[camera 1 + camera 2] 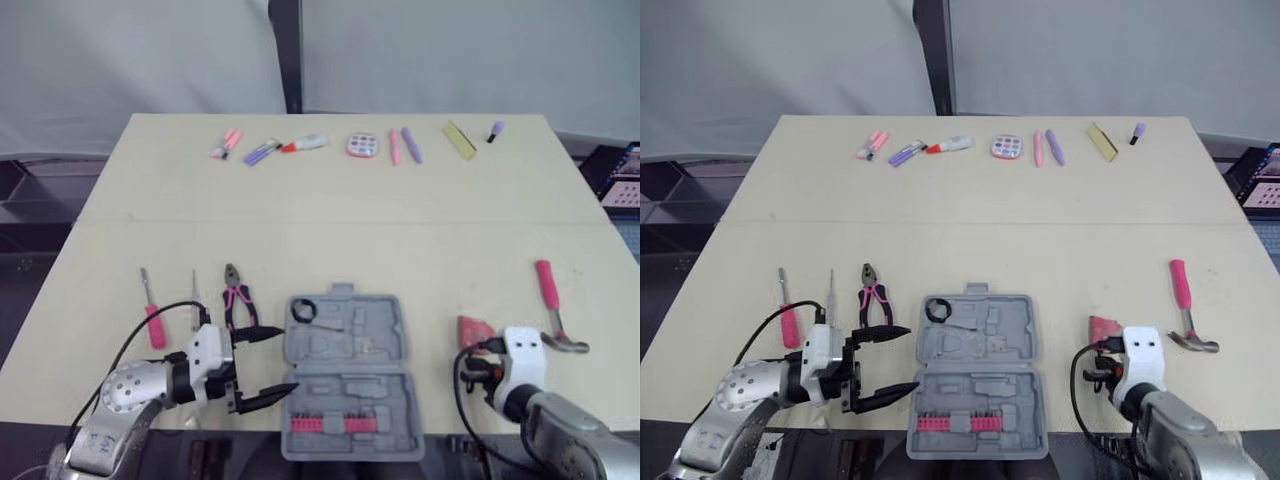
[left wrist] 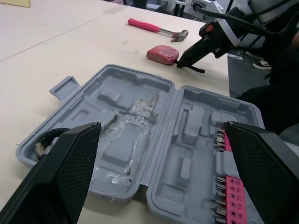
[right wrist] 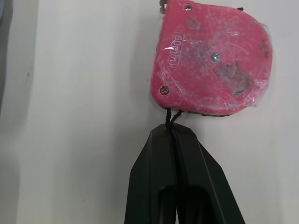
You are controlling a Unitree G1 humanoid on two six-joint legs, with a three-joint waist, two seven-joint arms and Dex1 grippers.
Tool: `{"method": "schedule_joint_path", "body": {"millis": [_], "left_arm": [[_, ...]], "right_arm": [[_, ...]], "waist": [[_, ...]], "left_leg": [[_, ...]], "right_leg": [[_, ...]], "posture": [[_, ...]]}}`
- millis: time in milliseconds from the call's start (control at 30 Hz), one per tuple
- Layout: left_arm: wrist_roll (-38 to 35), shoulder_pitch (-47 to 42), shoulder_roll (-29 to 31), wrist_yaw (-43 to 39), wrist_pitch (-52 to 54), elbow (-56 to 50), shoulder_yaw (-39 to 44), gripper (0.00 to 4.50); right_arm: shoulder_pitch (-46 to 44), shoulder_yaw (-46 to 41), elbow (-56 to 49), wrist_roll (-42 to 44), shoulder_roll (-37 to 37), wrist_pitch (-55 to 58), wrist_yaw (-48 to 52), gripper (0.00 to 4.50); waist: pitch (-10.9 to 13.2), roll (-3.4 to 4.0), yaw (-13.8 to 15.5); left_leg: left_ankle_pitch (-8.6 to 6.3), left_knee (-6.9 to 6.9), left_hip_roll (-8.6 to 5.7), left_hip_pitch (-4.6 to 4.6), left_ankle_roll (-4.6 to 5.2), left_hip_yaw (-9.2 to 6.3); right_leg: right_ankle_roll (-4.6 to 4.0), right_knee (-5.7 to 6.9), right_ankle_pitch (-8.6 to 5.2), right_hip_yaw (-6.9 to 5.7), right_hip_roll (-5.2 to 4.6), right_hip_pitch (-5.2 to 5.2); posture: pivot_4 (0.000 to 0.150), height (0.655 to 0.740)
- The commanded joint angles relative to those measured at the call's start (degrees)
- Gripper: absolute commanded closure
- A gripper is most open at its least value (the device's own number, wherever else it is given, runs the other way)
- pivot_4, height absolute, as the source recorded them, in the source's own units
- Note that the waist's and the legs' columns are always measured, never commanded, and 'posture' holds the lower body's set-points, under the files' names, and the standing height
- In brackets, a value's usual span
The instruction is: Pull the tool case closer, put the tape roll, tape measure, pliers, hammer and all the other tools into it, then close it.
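- Right gripper [image 3: 174,134] is clenching the tape measure [image 3: 212,60] by its thin strap [image 3: 171,116], right of the open tool case [image 1: 340,345].
- Left gripper [image 1: 288,358] is hanging released beside the case.
- Body is looking hard, slick and dense, and it's resting on the table.

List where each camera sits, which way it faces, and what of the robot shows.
Left eye view: on the head, facing forward and down over the table; both arms, left end effector open at the tool case.
Right eye view: the head's other eye, same scene.
Left wrist view: on the left wrist, looking across the tool case to the hammer; own fingers, right end effector.
Right wrist view: on the right wrist, facing down at the tape measure; own fingers shut on its cord.
Shared: both wrist views show the tape measure.
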Motion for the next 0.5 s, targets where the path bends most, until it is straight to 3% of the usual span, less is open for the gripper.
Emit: {"method": "schedule_joint_path", "body": {"millis": [33, 500], "left_arm": [[-0.1, -0.5, -0.3, -1.0, -1.3, 0.3, -0.4, 0.00], [0.3, -1.3, -0.5, -1.6, -2.5, 2.0, -0.9, 0.00]], "right_arm": [[3.5, 0.7, -3.4, 0.8, 0.8, 1.9, -0.4, 4.49], [9.0, 3.4, -6.5, 0.9, 1.5, 2.0, 0.1, 4.49]], "waist": [[0.0, 0.01, 0.0], [0.0, -0.02, 0.0]], "left_leg": [[0.00, 0.00, 0.00, 0.00, 0.00, 0.00], [0.00, -0.02, 0.00, 0.04, 0.00, -0.01]], "right_leg": [[0.00, 0.00, 0.00, 0.00, 0.00, 0.00], [0.00, 0.01, 0.00, 0.02, 0.01, 0.00]], "posture": [[0.150, 0.7134], [0.150, 0.7134]]}}
